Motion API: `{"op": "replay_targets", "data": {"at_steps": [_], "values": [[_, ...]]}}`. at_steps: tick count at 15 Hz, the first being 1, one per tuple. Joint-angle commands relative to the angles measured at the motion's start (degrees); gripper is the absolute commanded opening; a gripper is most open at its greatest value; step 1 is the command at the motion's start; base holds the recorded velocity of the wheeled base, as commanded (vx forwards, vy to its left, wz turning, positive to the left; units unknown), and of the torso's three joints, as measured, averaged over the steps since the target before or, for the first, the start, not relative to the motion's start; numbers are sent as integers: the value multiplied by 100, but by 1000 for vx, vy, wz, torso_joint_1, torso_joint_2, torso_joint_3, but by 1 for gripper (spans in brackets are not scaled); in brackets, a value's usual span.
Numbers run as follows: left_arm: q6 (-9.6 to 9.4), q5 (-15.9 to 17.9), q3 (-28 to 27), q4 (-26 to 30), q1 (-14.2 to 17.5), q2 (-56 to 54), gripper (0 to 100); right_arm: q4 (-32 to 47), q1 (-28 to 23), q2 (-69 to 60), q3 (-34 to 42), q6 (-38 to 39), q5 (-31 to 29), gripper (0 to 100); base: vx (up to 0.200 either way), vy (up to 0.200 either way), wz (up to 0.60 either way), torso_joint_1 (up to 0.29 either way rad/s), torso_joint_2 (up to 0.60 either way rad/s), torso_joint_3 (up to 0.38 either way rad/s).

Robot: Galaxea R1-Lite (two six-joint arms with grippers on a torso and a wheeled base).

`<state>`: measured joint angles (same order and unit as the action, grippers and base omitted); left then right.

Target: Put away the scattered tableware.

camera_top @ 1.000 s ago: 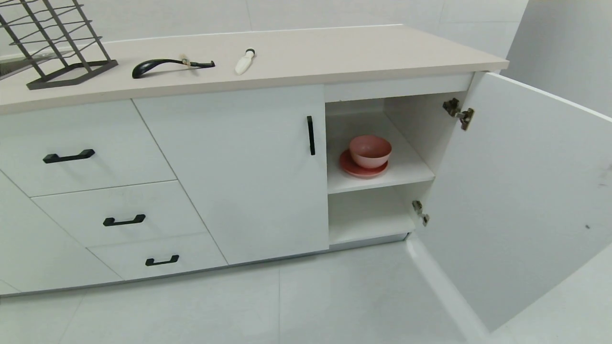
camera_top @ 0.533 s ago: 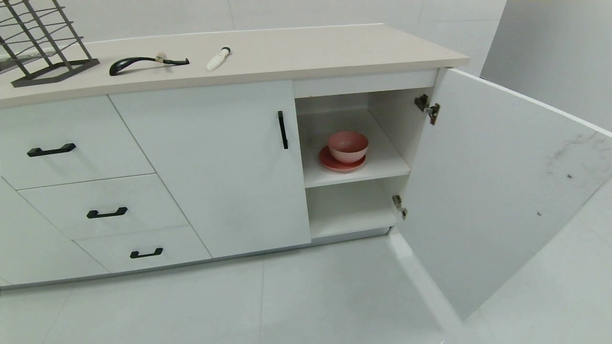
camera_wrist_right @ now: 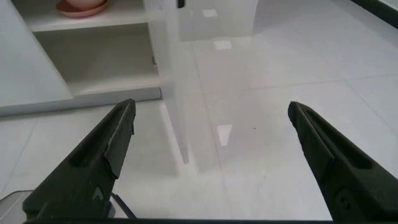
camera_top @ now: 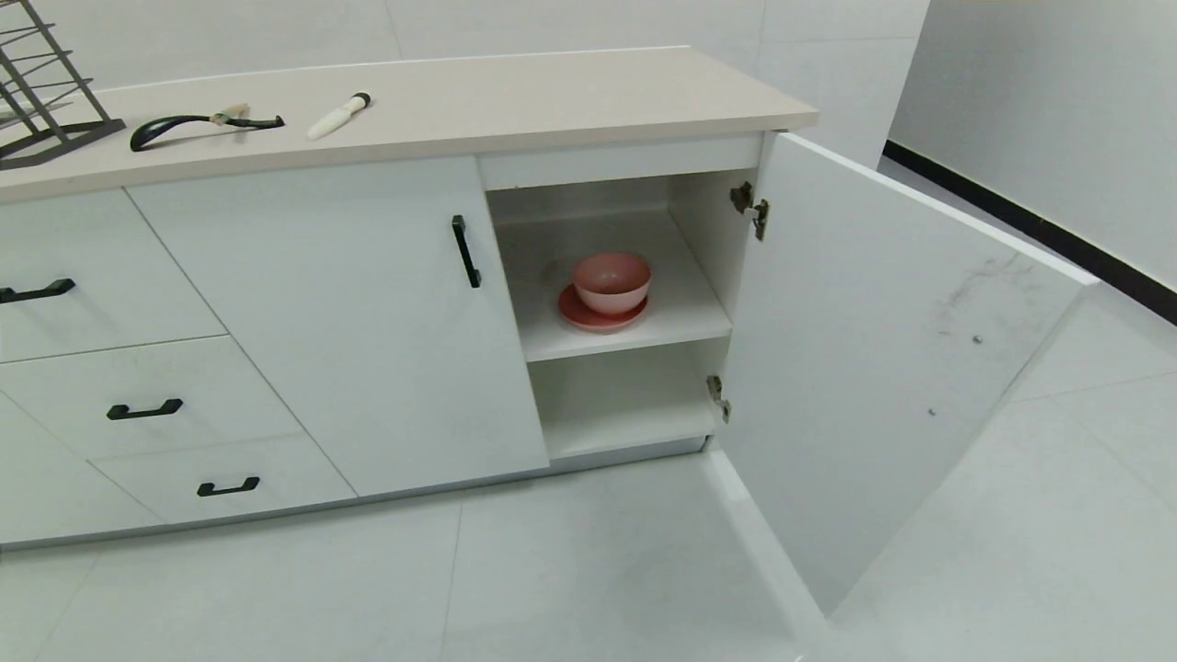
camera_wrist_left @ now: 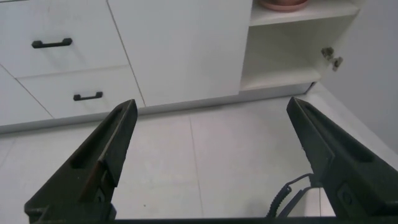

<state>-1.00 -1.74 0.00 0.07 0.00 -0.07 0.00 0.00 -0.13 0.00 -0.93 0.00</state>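
Note:
A pink bowl (camera_top: 611,280) sits on a red plate (camera_top: 602,317) on the upper shelf (camera_top: 680,322) of the open cabinet. On the countertop (camera_top: 552,92) lie a black ladle (camera_top: 198,127) and a white-handled utensil (camera_top: 338,115). My left gripper (camera_wrist_left: 211,104) hangs open above the floor in front of the drawers, nothing between its fingers; the plate (camera_wrist_left: 283,5) is far ahead of it. My right gripper (camera_wrist_right: 211,107) is open and empty too, high over the floor near the open door's edge (camera_wrist_right: 171,74), with the plate (camera_wrist_right: 81,7) beyond.
The cabinet door (camera_top: 883,349) stands swung wide open to the right, over the tiled floor. A black wire dish rack (camera_top: 46,92) stands at the counter's far left. Three drawers with black handles (camera_top: 144,409) are on the left. The lower shelf (camera_top: 625,414) is bare.
The head camera has turned to the right, so the whole picture has slid left. Bowl, plate, ladle and door keep their places relative to the cabinet.

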Motion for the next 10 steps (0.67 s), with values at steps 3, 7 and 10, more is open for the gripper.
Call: {"op": "replay_targets", "data": {"at_steps": [3,7,10], "values": [[3,-1,0,1,0,7,100,0,0,13,0,-4,0,100,0,-200,0,-1,-1,4],[65,-1,0,1,0,7,100,0,0,13,0,5,-9,0,0,-150,0,2,2,3],[56,-1,0,1,0,7,100,0,0,13,0,14,-9,0,0,0,0,0,0,0]]}}
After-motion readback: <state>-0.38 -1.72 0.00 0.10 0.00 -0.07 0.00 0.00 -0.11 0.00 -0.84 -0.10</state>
